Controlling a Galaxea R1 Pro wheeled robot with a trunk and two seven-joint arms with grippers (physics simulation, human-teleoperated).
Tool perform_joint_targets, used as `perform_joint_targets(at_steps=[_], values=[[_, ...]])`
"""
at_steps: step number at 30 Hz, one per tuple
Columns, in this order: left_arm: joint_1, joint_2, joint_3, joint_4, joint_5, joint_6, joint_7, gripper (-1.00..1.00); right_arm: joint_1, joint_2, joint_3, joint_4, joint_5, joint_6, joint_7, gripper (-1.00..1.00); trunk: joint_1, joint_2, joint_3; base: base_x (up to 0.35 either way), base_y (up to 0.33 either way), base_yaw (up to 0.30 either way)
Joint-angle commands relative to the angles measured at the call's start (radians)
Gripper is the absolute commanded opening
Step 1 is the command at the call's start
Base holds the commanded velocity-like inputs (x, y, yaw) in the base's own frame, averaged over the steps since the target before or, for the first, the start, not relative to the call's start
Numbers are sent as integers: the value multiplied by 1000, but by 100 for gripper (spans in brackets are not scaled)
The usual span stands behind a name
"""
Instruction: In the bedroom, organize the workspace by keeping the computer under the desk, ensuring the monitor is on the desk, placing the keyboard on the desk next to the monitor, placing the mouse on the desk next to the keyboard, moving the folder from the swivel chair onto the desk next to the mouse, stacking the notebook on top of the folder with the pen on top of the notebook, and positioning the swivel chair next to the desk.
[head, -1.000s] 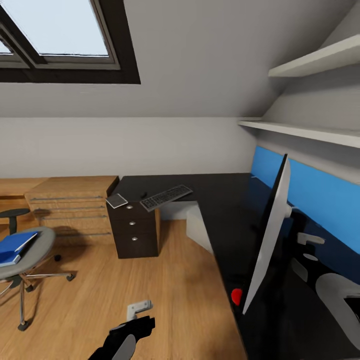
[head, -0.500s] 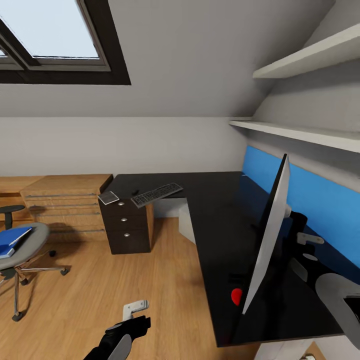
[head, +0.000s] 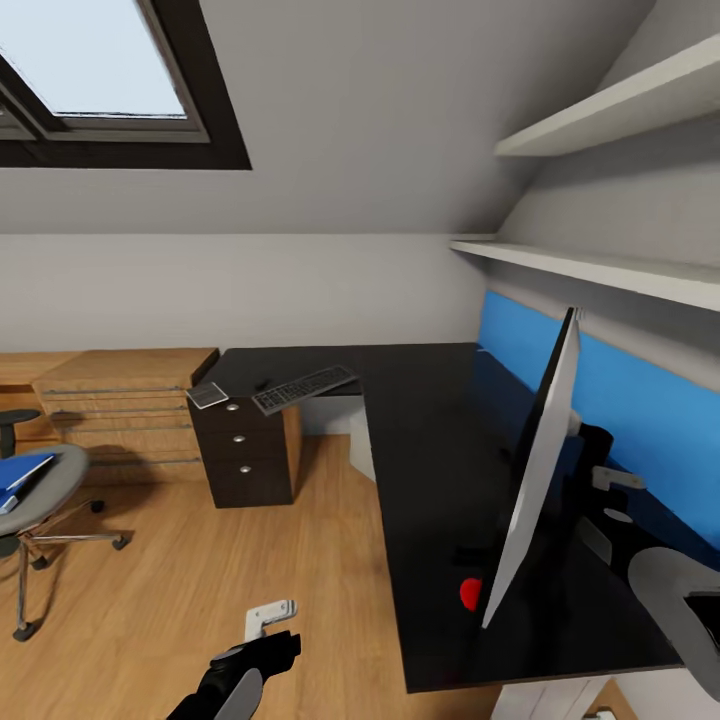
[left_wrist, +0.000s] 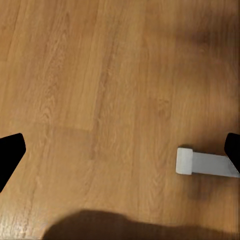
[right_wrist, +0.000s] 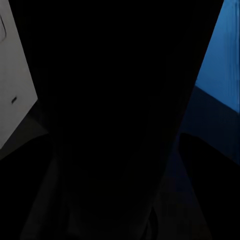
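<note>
An L-shaped black desk (head: 430, 470) is being shown across the centre and right of the head view. The monitor (head: 530, 470) is being seen edge-on at the right, held by the right hand above the desk, with a red spot (head: 470, 594) just beside its lower edge. The keyboard (head: 303, 388) is lying tilted at the desk's far left end, near a small grey notebook (head: 208, 395) over a dark drawer unit (head: 248, 452). At the left edge, the swivel chair (head: 35, 500) is carrying a blue folder (head: 18, 475). The left hand (head: 268, 618) is hanging over the wooden floor (head: 200, 570) at the bottom centre; in the left wrist view its fingers (left_wrist: 10, 152) are spread wide apart. Whether the right hand is spread or pressed together cannot be told.
</note>
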Motion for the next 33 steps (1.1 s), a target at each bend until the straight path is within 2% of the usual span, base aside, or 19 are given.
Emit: perform_joint_targets(at_steps=[1,8,12,19,26,33], values=[[-1,1,-4,-2,8,1,10,100,-1,0,9,-2,-1,-2,-2,-100,0,-1,-1,0,-299,0],[-1,1,-5,-2,8,0,10,100,-1,0,10,-1,0,-4,-2,-100,0,-1,-1,111,-208,0],[-1,1,-5,-4,8,-2,10,100,-1,0,10,-1,0,-4,-2,-100,0,-1,-1,305,-17,0],[-1,1,-5,-7,8,-1,10,100,-1,0,10,-1,0,-5,-2,-100,0,-1,-1,105,-1,0],[-1,1,-6,-18,7,-2,11,100,-1,0,10,-1,0,-4,-2,-100,0,-1,-1,294,0,0],[-1,2,-5,-18,8,1,11,100,-1,0,10,-1,0,-4,-2,-100,0,-1,-1,72,0,0]])
